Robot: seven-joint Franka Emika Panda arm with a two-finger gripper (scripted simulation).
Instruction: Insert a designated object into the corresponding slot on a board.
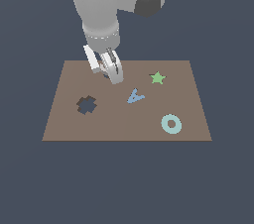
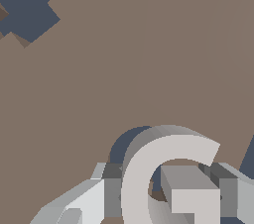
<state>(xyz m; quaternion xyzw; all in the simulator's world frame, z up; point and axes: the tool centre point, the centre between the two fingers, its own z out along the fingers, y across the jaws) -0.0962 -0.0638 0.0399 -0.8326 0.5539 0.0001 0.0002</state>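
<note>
You have the pincer (image 1: 112,72) clenched on the pale G block (image 2: 166,178), one finger (image 2: 82,203) pressed against each flank of the letter in the wrist view. In the exterior view the arm comes down from twelve o'clock over the brown board (image 1: 126,129), and the pincer sits low near the board's far edge, a little toward ten o'clock from the board's middle. In the wrist view a dark curved opening, the G slot (image 2: 124,146), peeks out just behind the block's rounded back; the block sits close over it but you cannot tell whether it is seated. The cross-shaped cutout (image 1: 86,104) lies toward seven o'clock from the pincer, well apart. The light blue letter A (image 1: 134,96) lies near, toward four o'clock; the green star (image 1: 157,77) sits at three o'clock; the teal ring (image 1: 171,124) is farther off toward five o'clock.
</note>
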